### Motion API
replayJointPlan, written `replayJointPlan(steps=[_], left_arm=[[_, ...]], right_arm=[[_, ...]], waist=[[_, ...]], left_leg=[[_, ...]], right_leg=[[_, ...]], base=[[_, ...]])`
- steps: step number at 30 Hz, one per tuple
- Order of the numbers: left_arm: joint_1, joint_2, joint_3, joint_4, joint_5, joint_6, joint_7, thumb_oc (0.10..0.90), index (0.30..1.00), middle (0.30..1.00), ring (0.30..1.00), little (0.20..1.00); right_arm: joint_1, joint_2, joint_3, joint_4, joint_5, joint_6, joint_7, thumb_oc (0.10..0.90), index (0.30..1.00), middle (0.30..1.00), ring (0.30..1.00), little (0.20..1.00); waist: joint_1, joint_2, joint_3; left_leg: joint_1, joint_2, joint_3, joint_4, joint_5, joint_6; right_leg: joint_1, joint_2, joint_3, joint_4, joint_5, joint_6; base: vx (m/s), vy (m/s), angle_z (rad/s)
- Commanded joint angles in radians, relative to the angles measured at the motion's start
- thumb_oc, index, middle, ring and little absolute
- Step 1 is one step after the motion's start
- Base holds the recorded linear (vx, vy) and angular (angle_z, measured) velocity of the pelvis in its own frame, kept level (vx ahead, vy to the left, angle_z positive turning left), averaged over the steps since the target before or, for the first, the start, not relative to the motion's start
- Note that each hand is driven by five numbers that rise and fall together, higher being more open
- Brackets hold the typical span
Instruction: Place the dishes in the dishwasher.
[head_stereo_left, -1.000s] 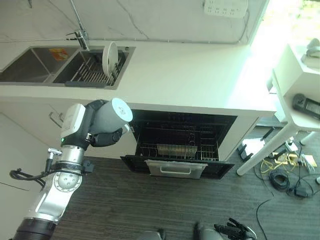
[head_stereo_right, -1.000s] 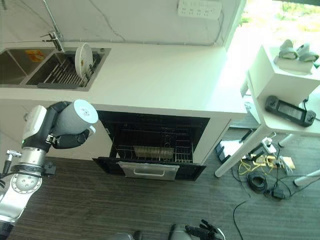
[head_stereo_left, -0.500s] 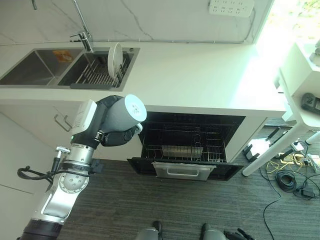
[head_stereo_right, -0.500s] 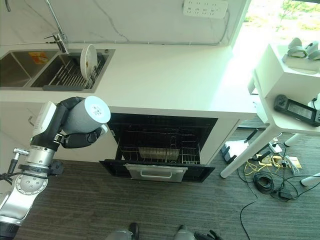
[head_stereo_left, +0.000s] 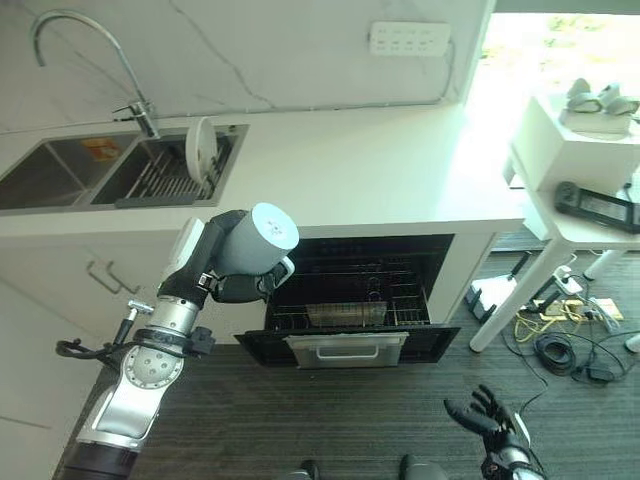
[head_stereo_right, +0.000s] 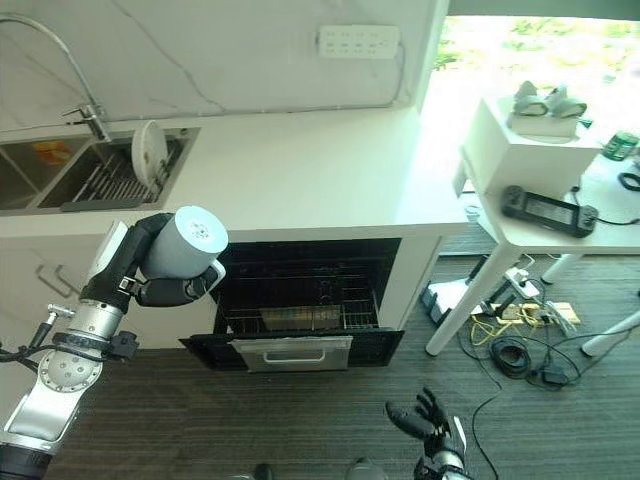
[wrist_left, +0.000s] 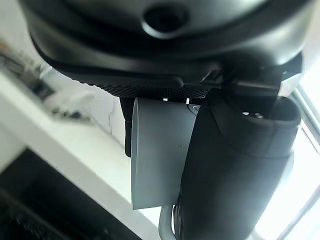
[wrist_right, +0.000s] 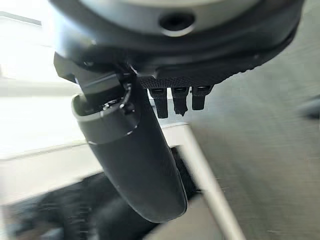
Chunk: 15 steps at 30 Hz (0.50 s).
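A long white worktop (head_stereo_left: 380, 165) runs across the upper half of the frame, with a 2-basin sink (head_stereo_left: 60, 175) set into its upper-left end under a curved tap (head_stereo_left: 85, 55). Below the worktop, at the middle of the frame, the dishwasher (head_stereo_left: 360, 290) stands open, its door (head_stereo_left: 345, 345) folded down toward the dark floor and its wire rack (head_stereo_left: 345, 312) pulled partway out. At the right edge a small white side table (head_stereo_left: 580, 215) carries a white box and a dark flat device, with cables tangled on the floor beneath. In the sink's right basin 1 white plate (head_stereo_left: 200, 150) stands on edge in a drying rack. At centre left, just beside the dishwasher's left edge and level with the worktop front, the left hand (head_stereo_left: 235, 285) has its fingers (head_stereo_right: 170, 292) curled round a grey cup (head_stereo_left: 255, 240), which lies tilted on its side with its pale base facing up toward the camera; its handle shows just beside the thumb. The right hand (head_stereo_left: 490, 420) hangs low at the bottom right over the floor, fingers spread loosely and holding nothing.
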Motion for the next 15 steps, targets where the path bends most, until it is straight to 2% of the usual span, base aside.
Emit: replayJointPlan(steps=[1, 3, 6, 8, 9, 10, 12, 14, 15], left_arm=[[-0.123, -0.012, 0.024, -0.04, -0.131, -0.093, 0.042, 0.4, 0.3, 0.3, 0.3, 0.3], [-0.125, -0.031, 0.017, -0.023, -0.172, -0.108, 0.066, 0.4, 0.3, 0.3, 0.3, 0.3], [-0.122, -0.083, 0.013, 0.014, -0.221, -0.131, 0.089, 0.4, 0.3, 0.3, 0.3, 0.3], [-0.12, -0.111, 0.008, 0.024, -0.206, -0.143, 0.121, 0.4, 0.3, 0.3, 0.3, 0.3], [-0.117, -0.139, 0.006, 0.029, -0.175, -0.156, 0.181, 0.4, 0.3, 0.3, 0.3, 0.3], [-0.117, -0.143, 0.005, 0.029, -0.169, -0.158, 0.195, 0.4, 0.3, 0.3, 0.3, 0.3], [-0.129, -0.161, -0.005, 0.055, -0.134, -0.195, 0.3, 0.4, 0.3, 0.3, 0.3, 0.3], [-0.133, -0.169, -0.005, 0.061, -0.108, -0.202, 0.337, 0.4, 0.3, 0.3, 0.3, 0.3], [-0.131, -0.177, -0.001, 0.057, -0.085, -0.207, 0.381, 0.4, 0.3, 0.3, 0.3, 0.3]], right_arm=[[-0.023, -0.051, -0.05, -0.067, 0.018, -0.138, -0.041, 0.8, 0.9, 0.9, 0.9, 0.9], [-0.018, -0.049, -0.057, -0.117, 0.008, -0.156, -0.07, 0.8, 0.9, 0.9, 0.9, 0.9], [0.0, -0.045, -0.085, -0.226, -0.03, -0.211, -0.177, 0.8, 0.9, 0.9, 0.9, 0.9], [0.009, -0.045, -0.107, -0.289, -0.061, -0.233, -0.228, 0.8, 0.9, 0.9, 0.9, 0.9], [0.025, -0.054, -0.127, -0.4, -0.13, -0.255, -0.284, 0.8, 0.9, 0.9, 0.9, 0.9], [0.028, -0.057, -0.128, -0.418, -0.138, -0.261, -0.29, 0.8, 0.9, 0.9, 0.9, 0.9], [0.029, -0.081, -0.138, -0.525, -0.158, -0.296, -0.311, 0.8, 0.9, 0.9, 0.9, 0.9], [0.024, -0.088, -0.14, -0.557, -0.147, -0.308, -0.305, 0.8, 0.9, 0.9, 0.9, 0.9], [0.019, -0.098, -0.14, -0.605, -0.103, -0.327, -0.273, 0.8, 0.9, 0.9, 0.9, 0.9]], waist=[[-0.001, 0.0, -0.001], [-0.011, -0.003, -0.001], [-0.036, -0.01, -0.001], [-0.05, -0.012, 0.001], [-0.07, -0.015, 0.003], [-0.073, -0.016, 0.004], [-0.091, -0.018, 0.007], [-0.093, -0.019, 0.008], [-0.094, -0.02, 0.01]], left_leg=[[-0.004, 0.044, -0.022, 0.095, -0.198, 0.019], [0.002, 0.046, -0.016, 0.095, -0.2, 0.02], [0.015, 0.049, -0.004, 0.095, -0.206, 0.024], [0.022, 0.049, 0.0, 0.095, -0.209, 0.027], [0.033, 0.051, 0.012, 0.095, -0.212, 0.03], [0.035, 0.052, 0.015, 0.095, -0.213, 0.03], [0.048, 0.051, 0.024, 0.095, -0.218, 0.034], [0.052, 0.051, 0.027, 0.095, -0.219, 0.035], [0.056, 0.05, 0.027, 0.095, -0.22, 0.036]], right_leg=[[0.083, -0.042, -0.043, -0.052, -0.06, 0.099], [0.082, -0.041, -0.037, -0.052, -0.058, 0.098], [0.078, -0.031, -0.013, -0.052, -0.053, 0.097], [0.076, -0.025, 0.0, -0.052, -0.051, 0.096], [0.074, -0.022, 0.011, -0.052, -0.048, 0.095], [0.074, -0.022, 0.012, -0.052, -0.047, 0.095], [0.072, -0.016, 0.029, -0.052, -0.045, 0.095], [0.073, -0.013, 0.034, -0.052, -0.045, 0.094], [0.073, -0.01, 0.041, -0.052, -0.044, 0.092]], base=[[0.0, -0.035, -0.11], [0.0, -0.031, -0.2], [0.01, -0.026, -0.23], [0.01, -0.009, -0.28], [0.0, 0.004, -0.31], [-0.01, 0.018, -0.49], [-0.01, 0.021, -0.55], [-0.01, 0.013, -0.29], [-0.01, 0.016, -0.21]])
